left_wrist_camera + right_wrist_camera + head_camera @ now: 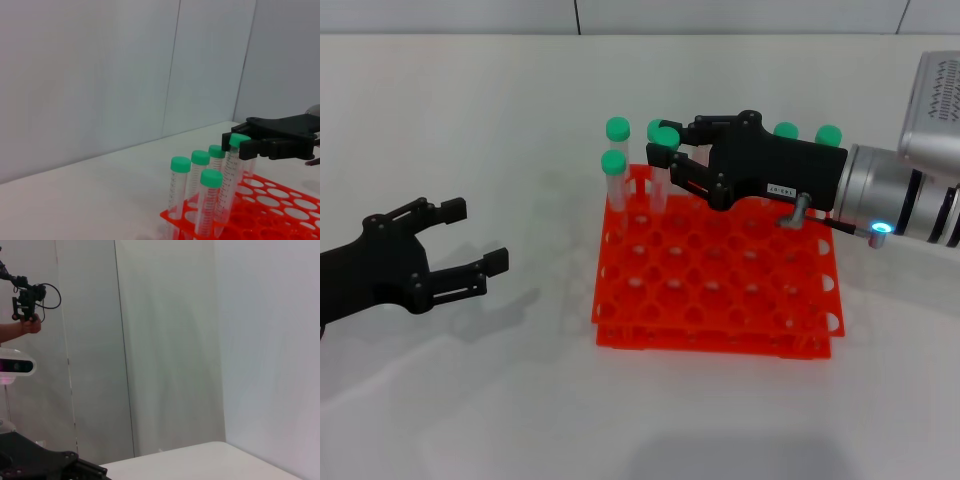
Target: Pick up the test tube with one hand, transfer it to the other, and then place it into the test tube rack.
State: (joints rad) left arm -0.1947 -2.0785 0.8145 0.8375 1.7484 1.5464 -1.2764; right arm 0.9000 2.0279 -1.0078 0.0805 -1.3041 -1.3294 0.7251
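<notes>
Tube (660, 170) stands upright between the fingers of the right hand (667, 152), its green cap at fingertip height and its lower end reaching down into a hole near the rack's far-left corner. The right hand, black with a small white label, reaches in over the far side of the rack (715, 285) and grips the tube just below the cap; the left wrist view shows the same grip, cap (239, 140) level with the fingers.

Rack: an orange-red two-tier grid on the white bench (470, 400), carrying several other green-capped tubes along its far and left edges. The right hand and its silver arm hide part of the far row, so only the caps of two tubes (807, 132) show beyond it. Whether the gripped tube's tip rests on the lower tier cannot be made out.

Left hand (475, 240) hovers over the bench well to the left of the rack, fingers spread and holding nothing.

Tube body: slim, clear, with printed graduation marks visible in the left wrist view.
</notes>
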